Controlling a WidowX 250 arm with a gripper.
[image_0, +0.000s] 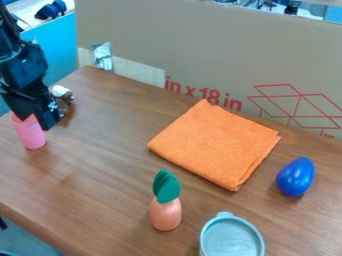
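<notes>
One pink cup (31, 135) is at our tool (33, 119), its rim partly hidden; we cannot tell whether the tool grips it. Just beside the tool we see a brown-and-white object (63, 100). Well apart from the tool, the counter (100, 185) bears a folded orange cloth (212, 144), a green-topped peach object (165, 212), a lidded container (231, 237) and a blue egg-shaped object (295, 177).

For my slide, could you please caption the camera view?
Claw at a pink cup; orange cloth and blue egg-shaped object on the table.
</notes>
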